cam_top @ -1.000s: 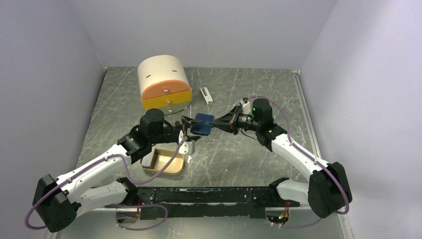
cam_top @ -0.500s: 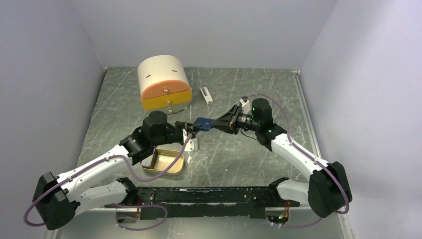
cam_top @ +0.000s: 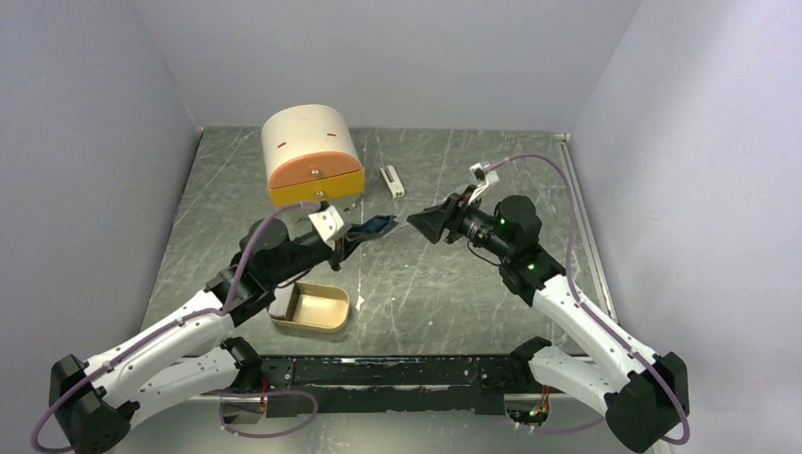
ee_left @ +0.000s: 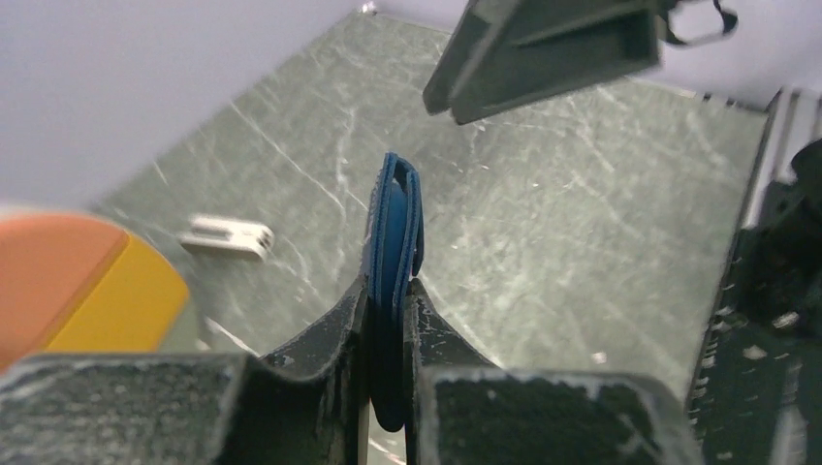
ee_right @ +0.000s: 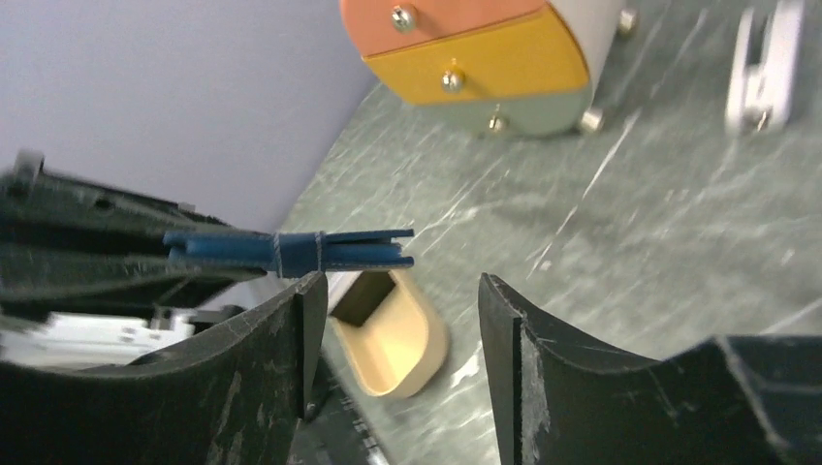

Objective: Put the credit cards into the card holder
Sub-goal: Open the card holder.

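Note:
The card holder point(cam_top: 380, 225) is a navy-blue wallet, folded shut and held edge-on above the table. My left gripper point(cam_top: 365, 230) is shut on its near end; in the left wrist view the card holder point(ee_left: 397, 228) stands upright between the left gripper's point(ee_left: 390, 295) dark fingers. My right gripper point(cam_top: 417, 224) hangs open just right of it, apart from it. In the right wrist view the card holder point(ee_right: 291, 250) floats level above and left of the right gripper's point(ee_right: 397, 286) spread jaws. No credit cards show in any view.
A tan rounded tin point(cam_top: 310, 305) lies open by the left arm, also the tin point(ee_right: 393, 339) in the right wrist view. A cream drawer box point(cam_top: 312, 156) with orange and yellow fronts stands at the back left. A small white bar point(cam_top: 392, 180) lies beside it.
My left gripper shut on the card holder and carried it slightly left and up. My right gripper let go of it, opened and drew back to the right.

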